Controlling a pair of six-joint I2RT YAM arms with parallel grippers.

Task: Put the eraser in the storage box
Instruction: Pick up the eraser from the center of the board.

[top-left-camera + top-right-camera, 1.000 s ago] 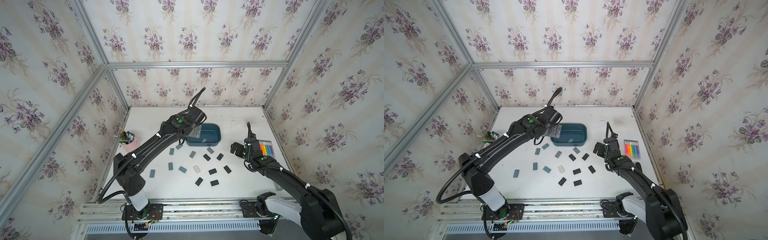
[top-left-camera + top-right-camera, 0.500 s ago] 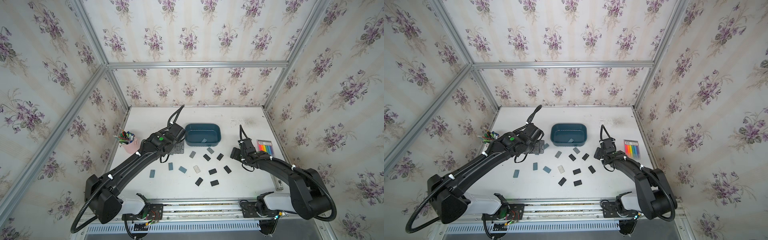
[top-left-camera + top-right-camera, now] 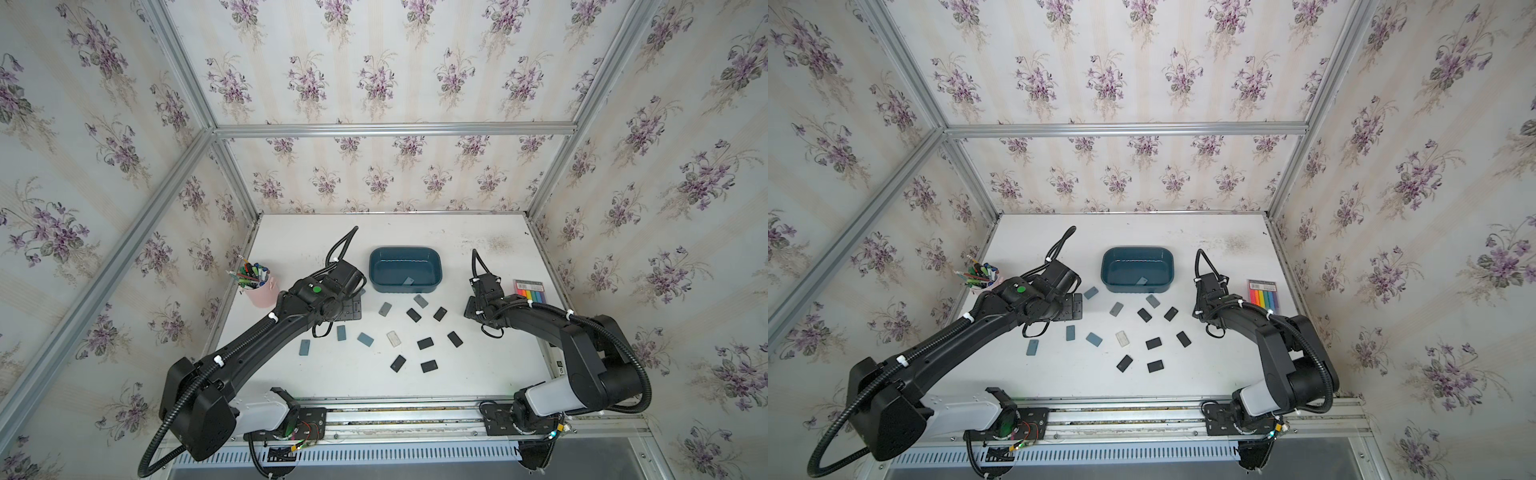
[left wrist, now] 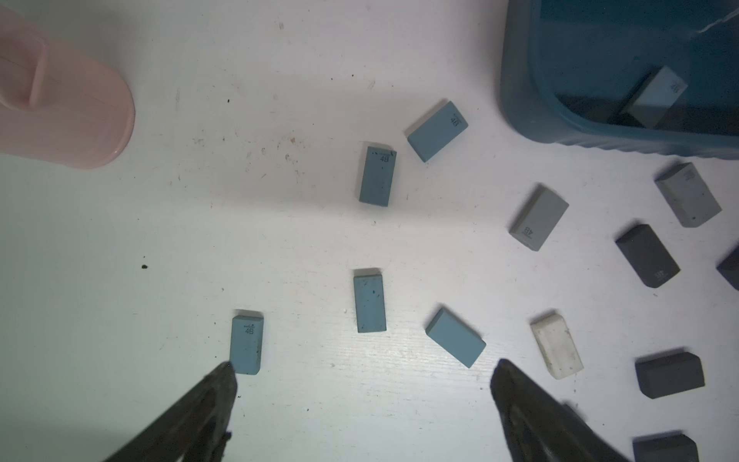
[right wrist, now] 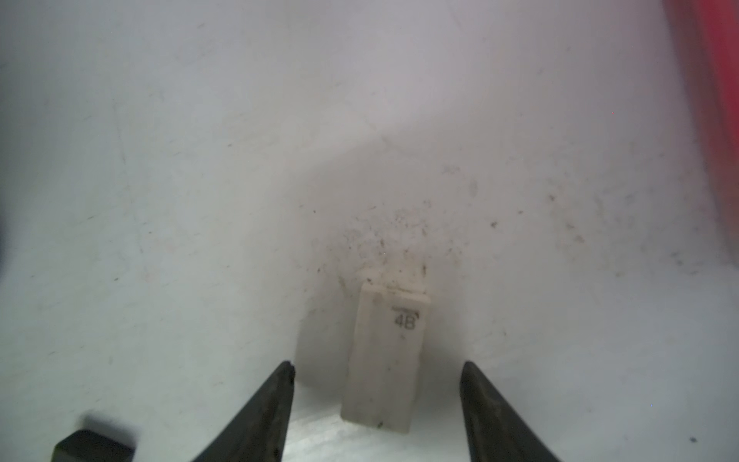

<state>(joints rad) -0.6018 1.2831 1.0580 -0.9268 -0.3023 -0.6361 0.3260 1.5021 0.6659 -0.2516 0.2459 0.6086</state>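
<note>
I read "4B" printed on the white eraser in the right wrist view. In the left wrist view the same "4B" is on a blue eraser, a second blue eraser, a third blue eraser and the grey eraser. The stamp on the black eraser and the label on the marker pack are too blurred or too small to read.
</note>
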